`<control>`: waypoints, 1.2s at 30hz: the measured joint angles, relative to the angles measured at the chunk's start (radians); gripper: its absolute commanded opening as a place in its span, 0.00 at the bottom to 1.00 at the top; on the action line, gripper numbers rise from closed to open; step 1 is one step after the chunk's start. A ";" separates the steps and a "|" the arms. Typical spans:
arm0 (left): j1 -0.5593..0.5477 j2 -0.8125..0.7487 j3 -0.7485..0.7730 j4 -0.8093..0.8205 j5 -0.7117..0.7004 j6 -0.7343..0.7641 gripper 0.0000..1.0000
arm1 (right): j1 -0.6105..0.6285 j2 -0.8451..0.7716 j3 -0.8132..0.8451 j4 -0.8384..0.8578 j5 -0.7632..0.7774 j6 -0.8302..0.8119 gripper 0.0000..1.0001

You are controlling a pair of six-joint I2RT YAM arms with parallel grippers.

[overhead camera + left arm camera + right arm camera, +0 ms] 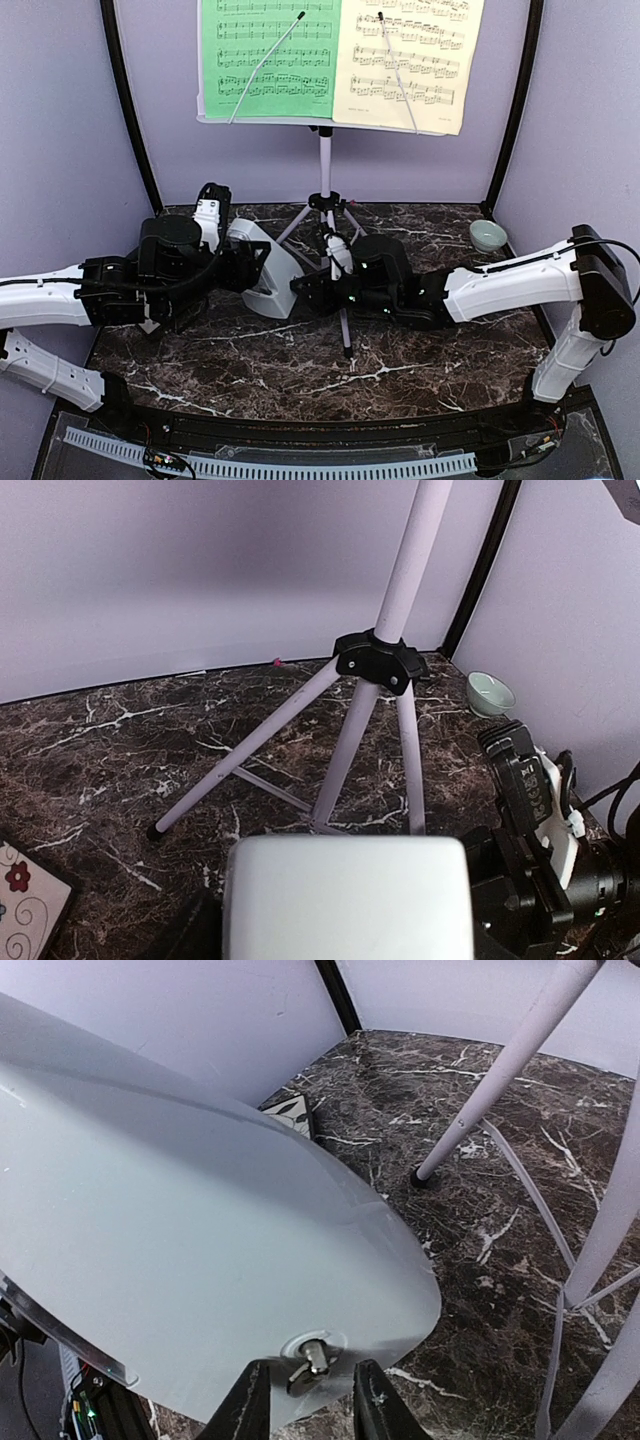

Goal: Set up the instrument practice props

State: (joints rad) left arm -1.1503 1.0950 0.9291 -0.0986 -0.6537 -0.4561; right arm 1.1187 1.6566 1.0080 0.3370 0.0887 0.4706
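The white tripod music stand (325,165) stands at the back middle, with a green music sheet (270,55) and a pale-yellow music sheet (410,60) side by side on its desk. My left gripper (245,268) is shut on the light-grey metronome (268,270), which is held tilted in front of the stand's legs. The metronome's body (345,895) hides the left fingers in the left wrist view. My right gripper (308,1400) is open at the metronome's side (180,1240). Its fingers stand either side of the small metal winding key (312,1360), with a gap on both sides.
A small pale-green bowl (488,235) sits at the back right corner. A floral tile (25,900) lies on the marble at the left, under the left arm. The stand's legs (345,740) spread just behind the metronome. Purple walls close in the back and sides.
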 measured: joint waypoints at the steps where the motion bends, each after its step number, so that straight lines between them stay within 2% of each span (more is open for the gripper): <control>1: 0.000 0.000 0.000 0.000 0.003 0.002 0.01 | 0.000 0.000 0.000 -0.002 0.010 0.000 0.23; 4: 0.000 0.000 0.000 0.002 0.009 0.004 0.01 | 0.000 -0.002 0.000 -0.007 0.036 -0.002 0.16; 15: 0.006 0.000 -0.011 0.068 0.050 0.054 0.01 | -0.006 -0.029 0.000 -0.018 0.039 -0.021 0.07; 18: 0.009 0.000 -0.018 0.076 0.068 0.073 0.01 | -0.007 -0.029 0.000 -0.033 0.040 -0.028 0.00; 23: 0.010 0.000 -0.041 0.103 0.086 0.100 0.01 | -0.019 -0.030 0.000 -0.057 0.029 -0.028 0.00; 29: 0.014 -0.013 -0.072 0.188 0.102 0.158 0.02 | -0.071 -0.061 -0.004 -0.053 -0.067 0.068 0.00; 36: 0.015 -0.038 -0.087 0.278 0.119 0.281 0.02 | -0.122 -0.079 -0.004 0.012 -0.189 0.266 0.00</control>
State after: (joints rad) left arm -1.1351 1.0569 0.8417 0.1795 -0.5343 -0.1753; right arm 0.9962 1.5780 1.0039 0.3489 -0.1005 0.7368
